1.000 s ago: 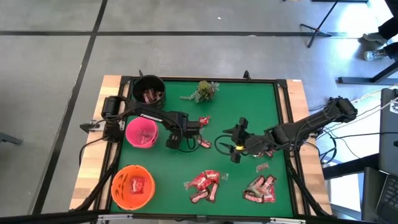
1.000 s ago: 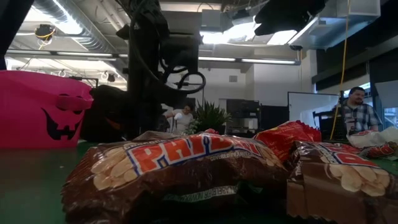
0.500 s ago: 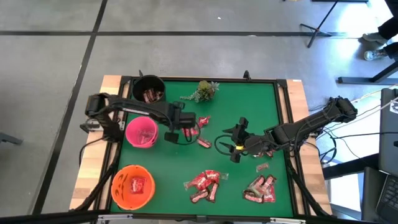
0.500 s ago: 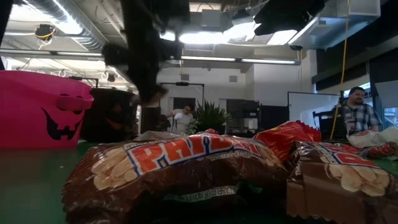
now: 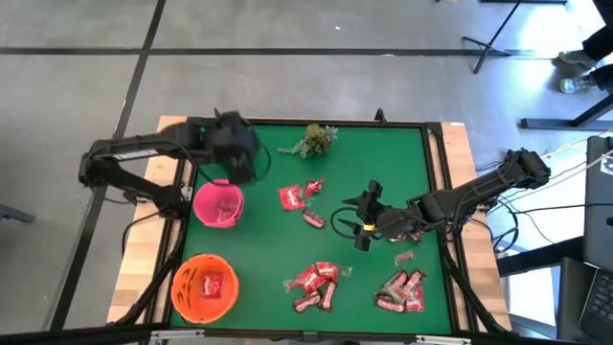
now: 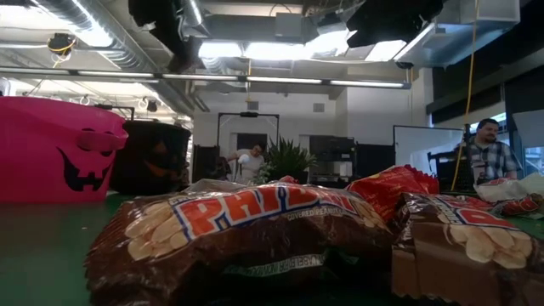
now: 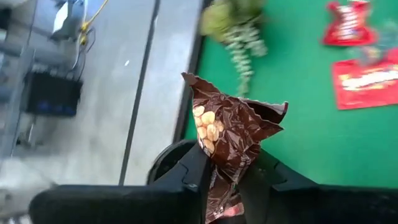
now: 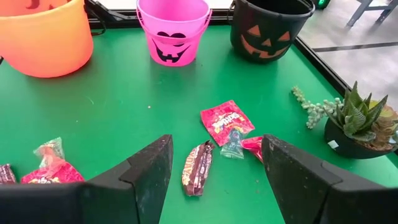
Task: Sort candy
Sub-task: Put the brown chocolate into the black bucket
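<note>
Left claw (image 7: 231, 177) grips brown candy (image 7: 229, 134) above black bucket (image 8: 271, 28).

Three buckets stood along the left edge of the green tabletop (image 5: 383, 163): one black bucket (image 8: 270, 28), one pink bucket (image 5: 218, 204) and one orange bucket (image 5: 204, 286). One potted plant (image 5: 314, 140) sat near the far edge. Three loose sweets (image 8: 225, 142) lay at the middle, at least two more (image 5: 403, 257) towards the right edge, and two heaps (image 5: 315, 283) near the front edge, their pieces too crowded to count. One brown bar (image 7: 227, 134) was pinched in the left gripper (image 7: 227, 186).
</note>
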`<state>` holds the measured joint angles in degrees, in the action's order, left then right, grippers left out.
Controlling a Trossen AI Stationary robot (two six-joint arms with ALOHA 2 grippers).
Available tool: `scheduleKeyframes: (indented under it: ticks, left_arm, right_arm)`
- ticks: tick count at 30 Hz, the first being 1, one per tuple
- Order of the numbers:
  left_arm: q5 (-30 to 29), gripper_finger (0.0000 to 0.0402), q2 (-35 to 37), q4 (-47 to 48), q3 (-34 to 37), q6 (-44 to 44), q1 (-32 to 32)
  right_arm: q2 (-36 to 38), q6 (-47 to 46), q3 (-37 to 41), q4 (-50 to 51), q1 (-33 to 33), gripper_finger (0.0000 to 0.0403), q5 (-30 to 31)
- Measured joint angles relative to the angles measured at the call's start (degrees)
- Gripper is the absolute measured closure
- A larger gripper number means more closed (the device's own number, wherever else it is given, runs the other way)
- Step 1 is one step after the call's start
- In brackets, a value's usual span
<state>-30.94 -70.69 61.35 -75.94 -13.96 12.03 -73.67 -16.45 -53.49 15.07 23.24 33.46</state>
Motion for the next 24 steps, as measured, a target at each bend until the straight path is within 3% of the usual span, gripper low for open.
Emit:
scheduleKeyframes:
  ticks: [3,6,12,19,24]
  left_arm:
    - [1.1,0.0348,1.0,0.28,0.0,-1.82,6.1]
    - [5.87,0.0345,1.06,0.4,0.0,-2.97,12.93]
    - [9.27,0.0296,-0.29,0.41,0.0,-2.67,21.96]
    - [9.59,0.022,-0.07,-0.05,0.0,-0.11,23.38]
    - [12.94,0.018,0.02,-1.91,0.0,2.53,17.25]
  right_arm:
    - [0.0,0.0,0.0,0.0,0.0,0.0159,0.02]
    - [0.0,0.01,0.0,0.02,0.0,0.0159,0.0]
    - [0.0,0.24,0.0,0.09,0.0,0.0159,0.01]
    - [0.0,0.42,0.0,0.13,0.0,0.0159,0.02]
    - [0.0,0.44,0.0,0.1,0.0,0.0159,0.31]
